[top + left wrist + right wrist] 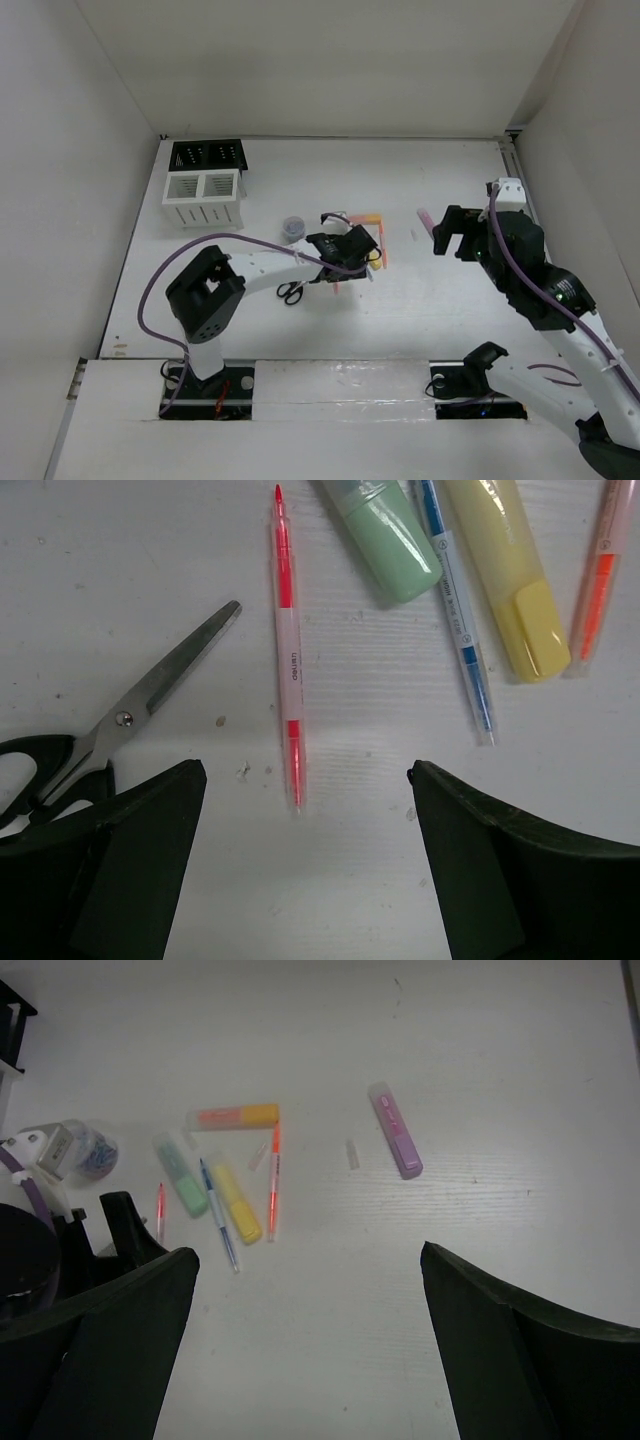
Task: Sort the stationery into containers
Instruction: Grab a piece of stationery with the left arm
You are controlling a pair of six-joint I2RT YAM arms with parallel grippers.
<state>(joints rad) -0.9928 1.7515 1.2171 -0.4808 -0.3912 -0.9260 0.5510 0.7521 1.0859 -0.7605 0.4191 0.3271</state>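
Our left gripper (pixel 305 780) sits closest to the lens, its dark fingers spread wide, with the near end of the thin red pen (pixel 289 670) lying between them and touching neither. That pen lies flat on the table (pixel 450 300), tip pointing away, with the scissors (pixel 150 695) just beside it on one side and the green marker (pixel 395 540), blue pen (pixel 460 620) and yellow marker (pixel 520 590) clustered on the other. We judge the pen light and stiff, with a smooth round plastic barrel that could roll or squirt out of a pinch, so we would take it across the pale labelled mid-section, fingertips low to the table, rather than at the tapered tip. Our right gripper (pixel 310 1255) hangs above the table with its claw equally spread and nothing in it, the pink marker (pixel 395 1145) lying apart from the rest below. Well away at the far left stand the white organizer (pixel 203 198) and black mesh holder (pixel 208 155)
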